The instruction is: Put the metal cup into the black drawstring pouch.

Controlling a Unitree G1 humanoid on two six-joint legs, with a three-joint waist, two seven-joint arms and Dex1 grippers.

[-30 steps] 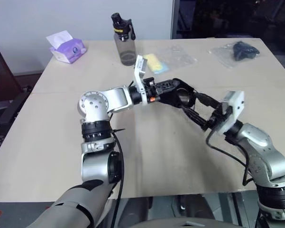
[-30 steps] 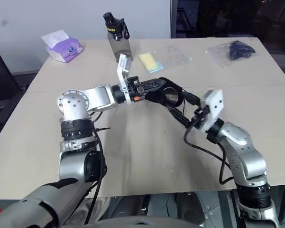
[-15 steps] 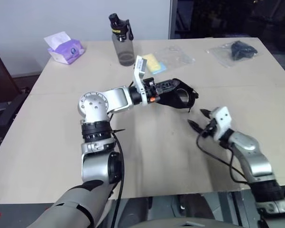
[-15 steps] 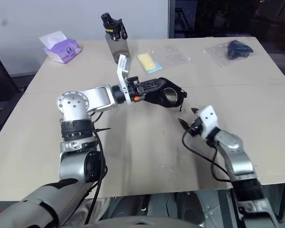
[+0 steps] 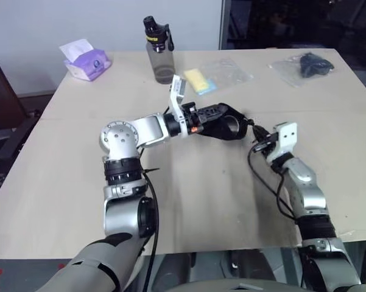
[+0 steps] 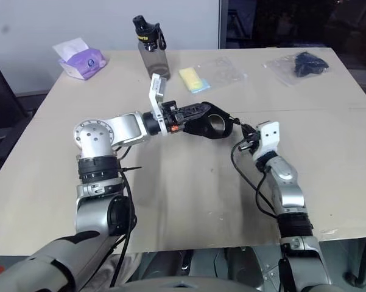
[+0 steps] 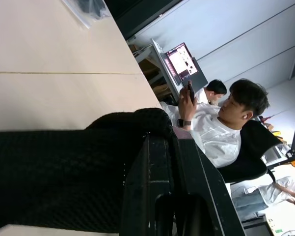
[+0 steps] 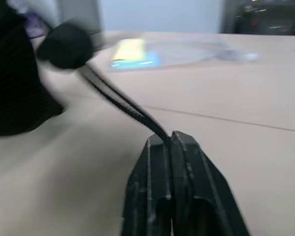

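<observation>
My left gripper (image 5: 222, 115) clamps the rim of the small soft black fabric drawstring pouch (image 5: 228, 123) above the middle of the beige table (image 5: 189, 182). The shiny silver metal cup (image 5: 232, 125) glints inside it, mouth facing me, and the pouch's long axis runs along my left arm. A second ago my right gripper (image 8: 169, 140) stood open; now it pinches the thin black drawstring cord (image 8: 119, 103).
</observation>
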